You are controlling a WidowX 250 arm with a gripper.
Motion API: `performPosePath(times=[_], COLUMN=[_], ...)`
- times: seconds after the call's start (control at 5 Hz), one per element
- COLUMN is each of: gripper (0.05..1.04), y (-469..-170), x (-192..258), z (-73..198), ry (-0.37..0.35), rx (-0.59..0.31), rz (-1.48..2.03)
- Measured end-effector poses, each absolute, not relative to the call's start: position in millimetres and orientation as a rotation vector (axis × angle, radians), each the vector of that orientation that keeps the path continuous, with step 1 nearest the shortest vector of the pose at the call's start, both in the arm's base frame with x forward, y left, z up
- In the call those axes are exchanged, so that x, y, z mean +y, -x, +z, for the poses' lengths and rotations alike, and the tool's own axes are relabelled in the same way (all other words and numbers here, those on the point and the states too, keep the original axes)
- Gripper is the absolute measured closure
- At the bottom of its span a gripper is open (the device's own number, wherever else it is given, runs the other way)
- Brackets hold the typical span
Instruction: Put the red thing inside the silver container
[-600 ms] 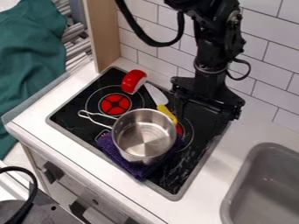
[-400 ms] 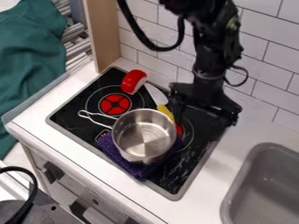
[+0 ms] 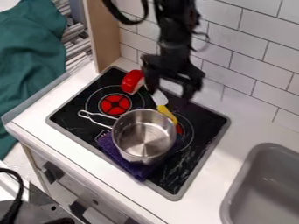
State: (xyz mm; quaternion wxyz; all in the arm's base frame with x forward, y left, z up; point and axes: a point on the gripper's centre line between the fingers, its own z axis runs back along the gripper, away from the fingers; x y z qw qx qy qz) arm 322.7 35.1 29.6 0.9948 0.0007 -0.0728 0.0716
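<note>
My gripper (image 3: 169,89) hangs above the back edge of the stove, with its two fingers spread apart and nothing seen between them. Just left of it, the red thing (image 3: 132,81) lies near the stove's back left corner, its pale flat side turned to the right. The silver container (image 3: 144,134) is a metal pot with a wire handle pointing left; its inside is bare metal. It rests on a purple cloth, in front of the gripper.
A knife with a yellow handle (image 3: 167,114) lies behind the pot, its white blade partly behind the gripper. Beneath everything is the black stove top (image 3: 198,150). A grey sink (image 3: 265,188) is at the right, a tiled wall (image 3: 248,65) behind, a wooden panel (image 3: 105,33) at the back left.
The arm and gripper have moved left along the stove's back, closer to the red thing. The red thing, pot and knife have stayed in place.
</note>
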Motion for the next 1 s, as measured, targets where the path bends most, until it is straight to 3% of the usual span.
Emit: performPosePath(times=[0.4, 0.8, 1.0], gripper=[0.075, 0.075, 0.075], y=[-341.4, -352.2, -355.3], x=[94.1, 123.4, 131.8], z=[36.0, 16.2, -12.7], ry=[-0.046, -0.069, -0.059], rx=[-0.178, -0.141, -0.087], rz=[0.183, 0.183, 0.180])
